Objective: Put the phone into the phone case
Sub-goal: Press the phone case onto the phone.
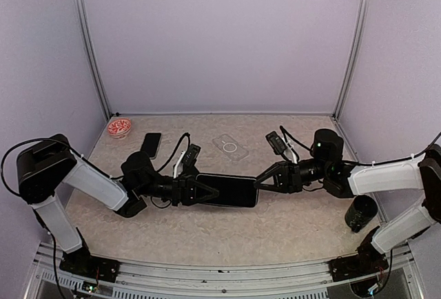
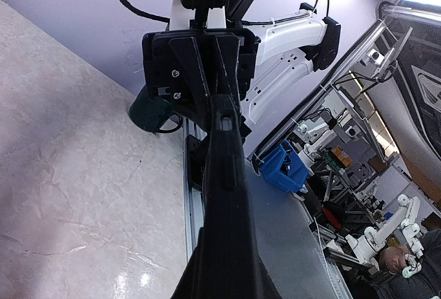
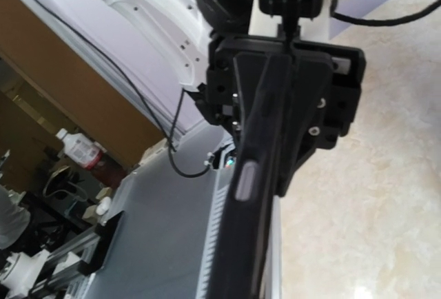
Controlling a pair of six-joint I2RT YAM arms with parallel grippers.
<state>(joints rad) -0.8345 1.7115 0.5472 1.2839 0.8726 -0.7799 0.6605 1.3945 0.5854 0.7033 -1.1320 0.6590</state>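
Left gripper (image 1: 203,190) and right gripper (image 1: 260,184) each pinch one end of black phone (image 1: 231,191) (long axis left-right); clear phone case (image 1: 231,147) lies just beyond, roughly equidistant.

From my seat, the phone (image 1: 231,190) spans mid-table, pinched at its 9 o'clock end by the left gripper (image 1: 207,190) and at its 3 o'clock end by the right gripper (image 1: 260,184), so both arms bar that line. At 12 o'clock I see the phone case (image 1: 231,147) lying flat, with open table around it. A black gadget (image 1: 191,154) crowds 11 o'clock, and a spare handset (image 1: 151,144) and a red bowl (image 1: 119,128) sit farther out at 10. A cabled black device (image 1: 275,142) blocks 1 o'clock. A dark cylinder (image 1: 360,213) stands at 4 o'clock. Toward 6 o'clock I have open tabletop (image 1: 220,237).
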